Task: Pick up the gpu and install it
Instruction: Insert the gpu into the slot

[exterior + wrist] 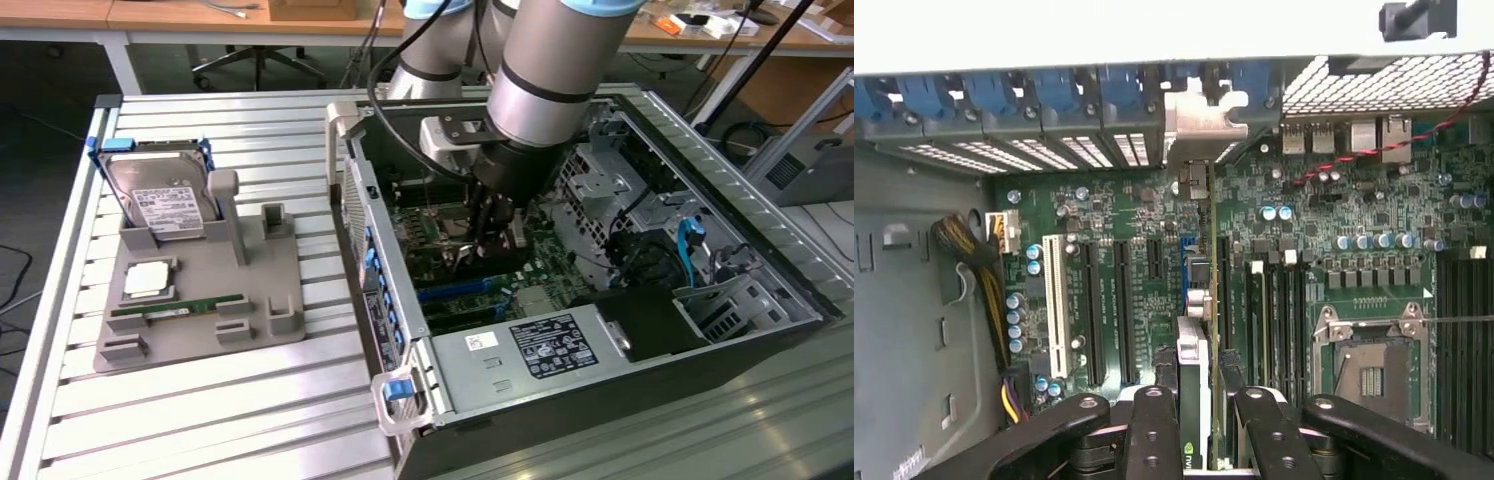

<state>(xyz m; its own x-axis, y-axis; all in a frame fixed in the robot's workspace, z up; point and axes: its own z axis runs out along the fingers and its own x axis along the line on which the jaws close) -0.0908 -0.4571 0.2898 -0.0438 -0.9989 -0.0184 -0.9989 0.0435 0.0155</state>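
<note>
The gpu (1197, 300) appears edge-on in the wrist view as a thin card over the motherboard (1124, 215). Its silver end bracket (1199, 115) sits against the case's rear slot openings. My gripper (1204, 440) is shut on the card, one black finger (1154, 430) on each side of it. In the exterior view the gripper (487, 240) reaches down into the open computer case (747, 260), holding the dark gpu (483, 262) just above the board's expansion slots. Whether the card's edge sits in a slot cannot be told.
On the exterior view's left, a grey fixture (267, 330) carries a hard drive (160, 200), a processor (147, 280) and a green memory stick (180, 305). Inside the case are the power supply (534, 350), a white slot (1059, 300), the processor socket (1369, 365) and blue slot latches (1054, 95).
</note>
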